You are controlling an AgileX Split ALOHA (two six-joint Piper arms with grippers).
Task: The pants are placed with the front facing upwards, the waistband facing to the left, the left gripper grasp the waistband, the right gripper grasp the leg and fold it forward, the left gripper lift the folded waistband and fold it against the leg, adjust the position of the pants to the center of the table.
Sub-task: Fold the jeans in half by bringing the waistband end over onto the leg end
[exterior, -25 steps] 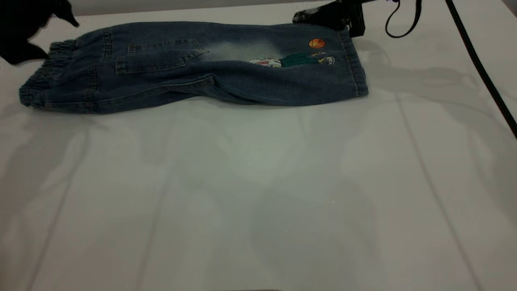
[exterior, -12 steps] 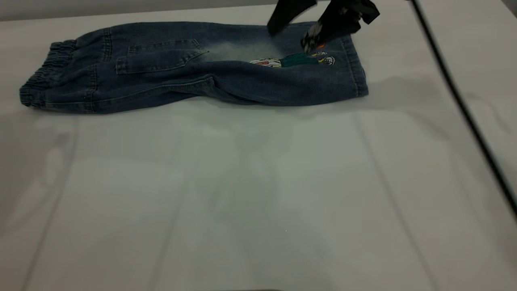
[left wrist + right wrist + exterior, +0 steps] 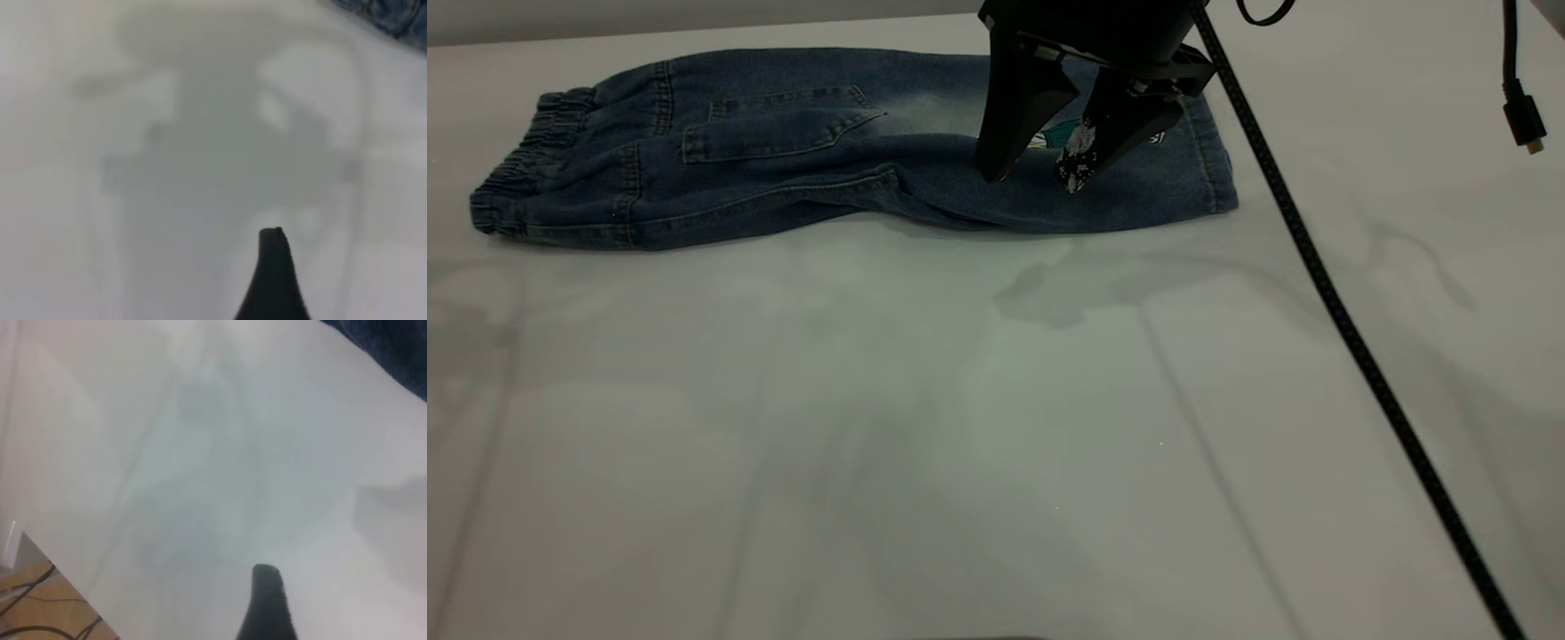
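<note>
The blue denim pants (image 3: 783, 151) lie folded lengthwise along the far side of the white table (image 3: 996, 427). The gathered waistband (image 3: 516, 169) is at the left and the leg hem (image 3: 1209, 151) at the right. My right gripper (image 3: 1036, 173) hangs open over bare table on the near side of the leg, its two fingers pointing down with nothing between them. The left gripper (image 3: 333, 267) is outside the exterior view. In its wrist view one finger (image 3: 270, 267) stands alone over bare table, and a corner of denim (image 3: 393, 17) is far from it. The right wrist view shows denim (image 3: 380, 347) too.
A black braided cable (image 3: 1352, 338) slants across the right side of the table. A small plug (image 3: 1525, 124) dangles at the far right. In the right wrist view the table's edge (image 3: 60, 567) shows, with floor and wires beyond it.
The right gripper has swung from the far corner of the hem to the near side of the leg, and now covers the printed patch in the exterior view. The left gripper has left the waistband and the view.
</note>
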